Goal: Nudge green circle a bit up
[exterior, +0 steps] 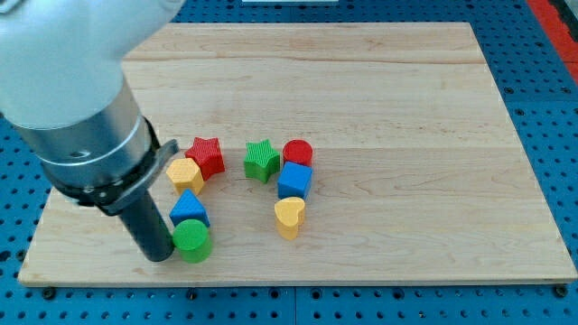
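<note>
The green circle [192, 241] lies near the board's bottom edge at the view's lower left. My tip [159, 256] sits right beside it, on its left, touching or nearly so. A blue triangle [188, 209] lies just above the green circle, touching it. A yellow hexagon [184, 174] and a red star [207, 154] lie further up.
A green star [261, 160], a red circle [297, 153], a blue cube [294, 181] and a yellow heart [289, 217] form a cluster at the centre. The wooden board [406, 108] ends just below the green circle. The arm's large grey body covers the view's upper left.
</note>
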